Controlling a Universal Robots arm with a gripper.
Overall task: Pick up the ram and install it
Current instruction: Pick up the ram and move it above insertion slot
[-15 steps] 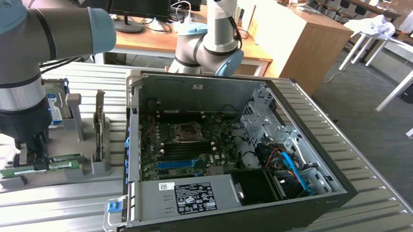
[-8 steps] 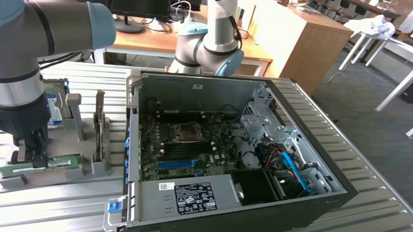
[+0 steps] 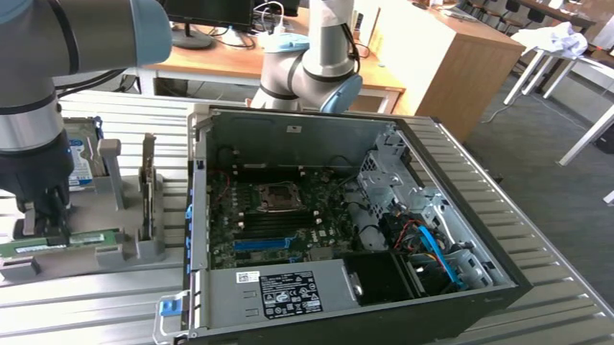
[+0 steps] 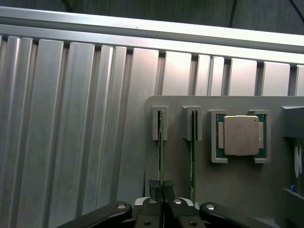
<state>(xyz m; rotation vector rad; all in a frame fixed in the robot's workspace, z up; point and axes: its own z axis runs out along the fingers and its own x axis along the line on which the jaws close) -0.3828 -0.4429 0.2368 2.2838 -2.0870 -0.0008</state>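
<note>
One thin green circuit-board stick, the ram (image 3: 86, 238), stands on its long edge in a blocky grey plastic holder (image 3: 144, 251) on the ribbed aluminium table (image 3: 96, 302). It is at the exterior view's left of the open sheet-metal computer case (image 3: 287, 136), and the dark gripper (image 3: 50, 226) is down on it. From the wrist, the ram (image 4: 161, 137) is a hairline green edge standing in a slot of the matte holder (image 4: 228, 190), near a square metal-capped processor (image 4: 241, 135), with the black fingers (image 4: 153, 186) pinched narrowly on it.
</note>
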